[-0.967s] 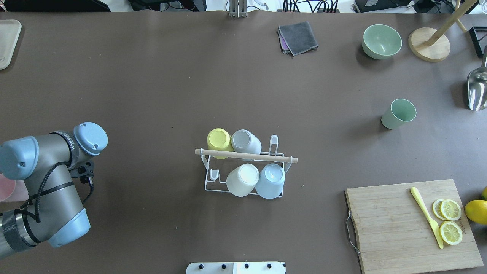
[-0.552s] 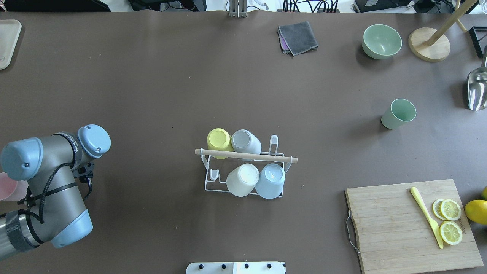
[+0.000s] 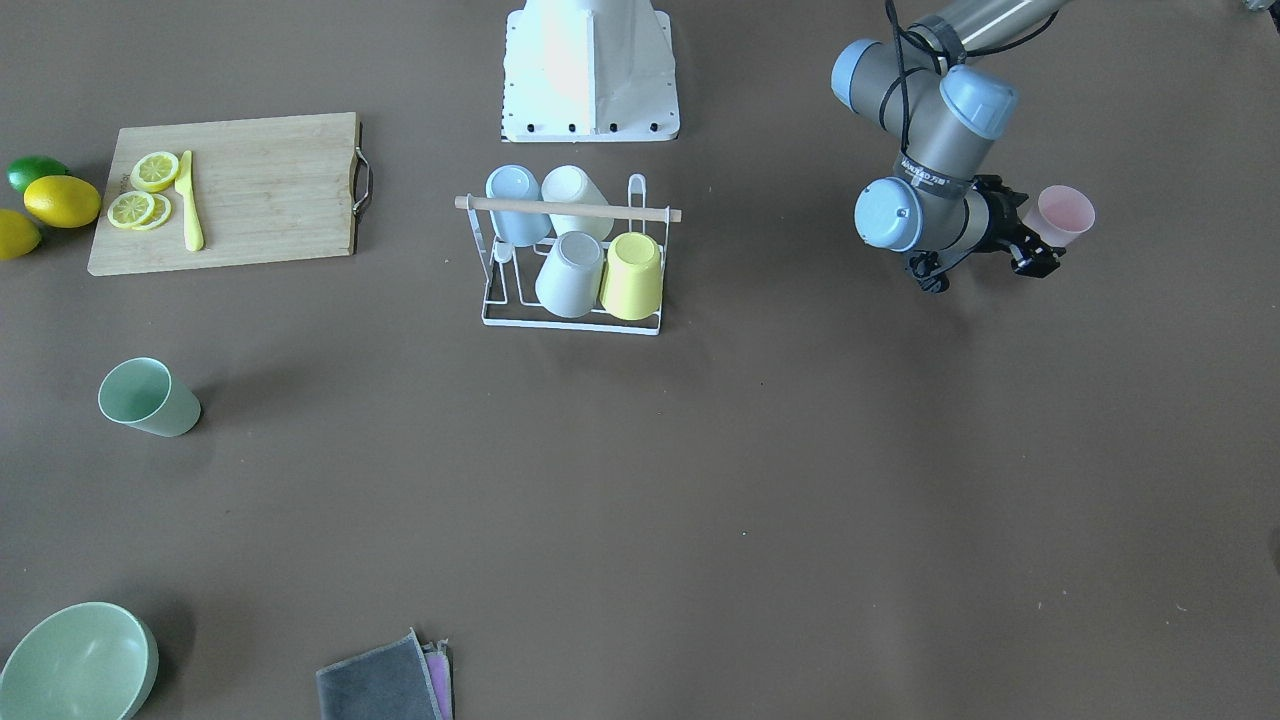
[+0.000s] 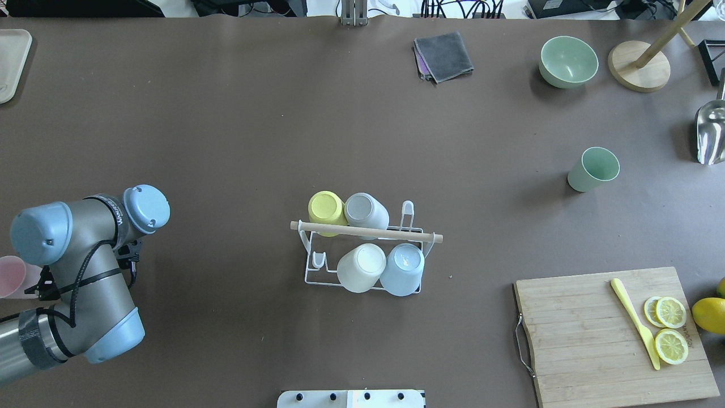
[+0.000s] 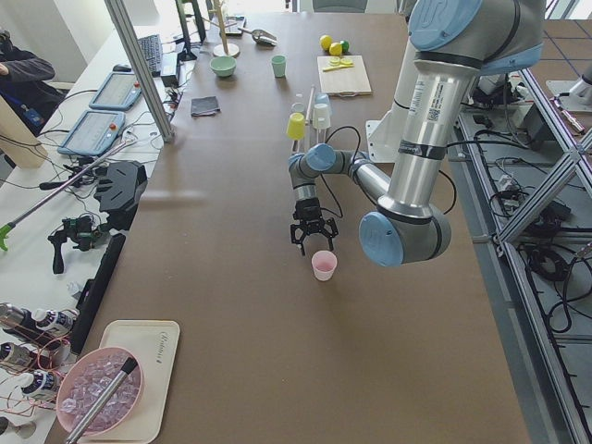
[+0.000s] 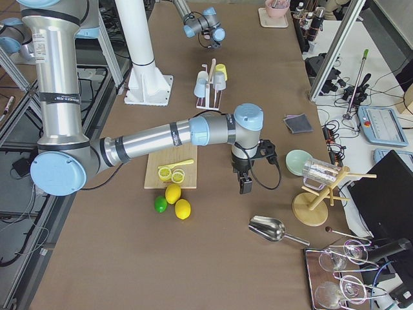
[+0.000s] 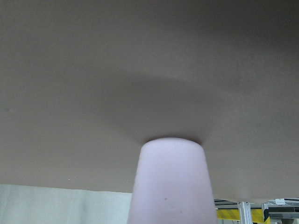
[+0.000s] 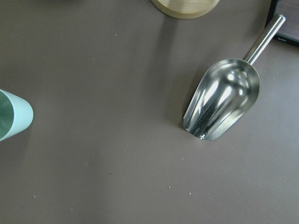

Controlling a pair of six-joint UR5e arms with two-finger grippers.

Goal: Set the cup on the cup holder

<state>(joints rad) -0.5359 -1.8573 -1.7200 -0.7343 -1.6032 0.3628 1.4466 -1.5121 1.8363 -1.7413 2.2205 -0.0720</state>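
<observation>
Well left of cup holder (image 4: 362,230) (four cups (image 4: 362,267) racked) | left tool (image 3: 1035,262) spread beside upright pink cup (image 3: 1066,212)

Overhead view: left claw (image 3: 1032,250) hidden beneath its own wrist; the pink cup (image 4: 12,276) beside it is cut by the frame edge. Left wrist view crops that cup's upper part. Right claw (image 6: 246,185): jaw state indiscernible. The green cup (image 8: 11,114) near it is cropped.

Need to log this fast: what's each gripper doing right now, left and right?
Left gripper: jaws look open, close to the pink cup, not holding it.
Right gripper: holding nothing; whether its jaws are open or closed cannot be told from these views.
</observation>
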